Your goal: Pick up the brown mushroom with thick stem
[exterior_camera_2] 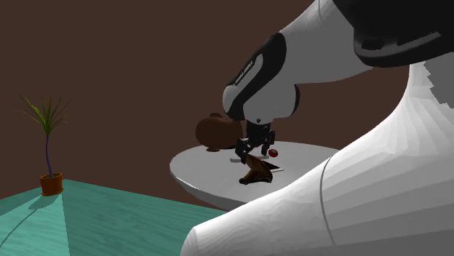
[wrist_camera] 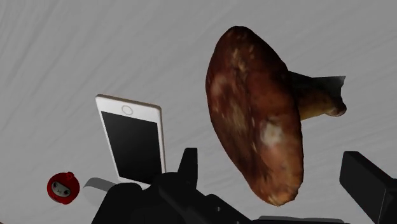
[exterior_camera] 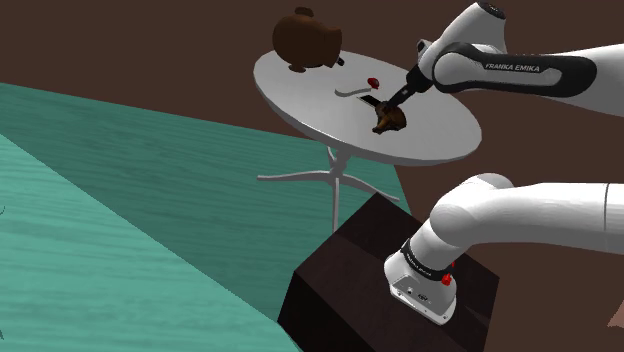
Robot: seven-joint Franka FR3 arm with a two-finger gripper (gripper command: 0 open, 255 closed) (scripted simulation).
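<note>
One arm [exterior_camera: 540,70] stretched over table [exterior_camera: 300,90], wrist angled down | jaws wide apart above mushroom [wrist_camera: 254,114], holding nothing

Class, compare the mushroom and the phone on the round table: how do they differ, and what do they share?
The mushroom is brown and mottled; the phone is white with a black screen. The mushroom is rounded, the phone thin and rectangular. The mushroom lies on its side, the phone flat. Both rest on the table.
</note>
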